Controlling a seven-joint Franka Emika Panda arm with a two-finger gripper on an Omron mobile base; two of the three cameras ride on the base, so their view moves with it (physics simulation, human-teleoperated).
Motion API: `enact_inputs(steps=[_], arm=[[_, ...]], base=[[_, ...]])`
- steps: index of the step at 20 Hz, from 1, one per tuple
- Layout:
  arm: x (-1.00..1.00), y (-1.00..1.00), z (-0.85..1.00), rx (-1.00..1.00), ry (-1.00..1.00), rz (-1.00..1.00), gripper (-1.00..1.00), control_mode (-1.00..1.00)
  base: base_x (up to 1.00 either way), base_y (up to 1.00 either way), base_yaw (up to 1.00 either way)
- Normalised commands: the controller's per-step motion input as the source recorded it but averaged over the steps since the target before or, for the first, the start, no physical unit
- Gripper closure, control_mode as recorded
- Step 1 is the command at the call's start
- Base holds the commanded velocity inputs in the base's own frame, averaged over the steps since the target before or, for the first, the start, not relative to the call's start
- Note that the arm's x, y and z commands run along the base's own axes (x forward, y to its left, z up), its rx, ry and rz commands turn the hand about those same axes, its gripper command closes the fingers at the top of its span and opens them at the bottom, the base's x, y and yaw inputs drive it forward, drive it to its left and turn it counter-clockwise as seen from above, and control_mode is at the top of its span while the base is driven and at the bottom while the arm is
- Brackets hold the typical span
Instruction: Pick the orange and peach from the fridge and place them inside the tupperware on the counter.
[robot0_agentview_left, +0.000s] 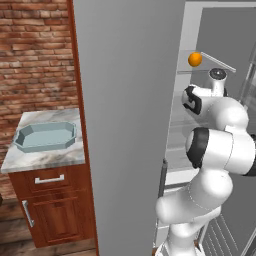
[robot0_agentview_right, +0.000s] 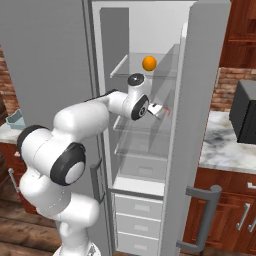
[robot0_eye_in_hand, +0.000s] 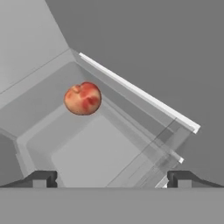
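The fridge (robot0_agentview_right: 145, 165) stands open, and my arm reaches in over its glass shelves. On the upper shelf rests the orange (robot0_agentview_left: 195, 59) (robot0_agentview_right: 149, 63), just above my wrist. Ahead of the gripper (robot0_eye_in_hand: 112, 179) the peach (robot0_eye_in_hand: 83, 98) lies on a lower glass shelf, some way off and left of centre. The gripper (robot0_agentview_right: 159, 111) is open, its fingertips (robot0_eye_in_hand: 43, 178) wide apart with nothing between them. To the left of the fridge, the pale blue tupperware (robot0_agentview_left: 46, 136) sits on the marble counter (robot0_agentview_left: 45, 159).
A wide grey fridge door (robot0_agentview_left: 125, 125) stands between my arm and the counter. A second open door (robot0_agentview_right: 200, 115) flanks the right side. A black appliance (robot0_agentview_right: 245, 110) sits on another marble top (robot0_agentview_right: 222, 147) to the right. A glass shelf edge (robot0_eye_in_hand: 140, 94) runs diagonally beyond the peach.
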Motion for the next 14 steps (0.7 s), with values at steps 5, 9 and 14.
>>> enact_inputs(steps=[5,9,14], arm=[[0.28,-0.13,-0.07,0.0,-0.02,0.06,-1.0,-1.0],[0.2,-0.11,-0.14,0.0,-0.04,0.08,-1.0,-1.0],[0.19,-0.05,-0.08,0.0,0.0,0.03,-1.0,-1.0]], base=[[0.0,0.0,0.0],[0.0,0.0,0.0],[0.0,0.0,0.0]])
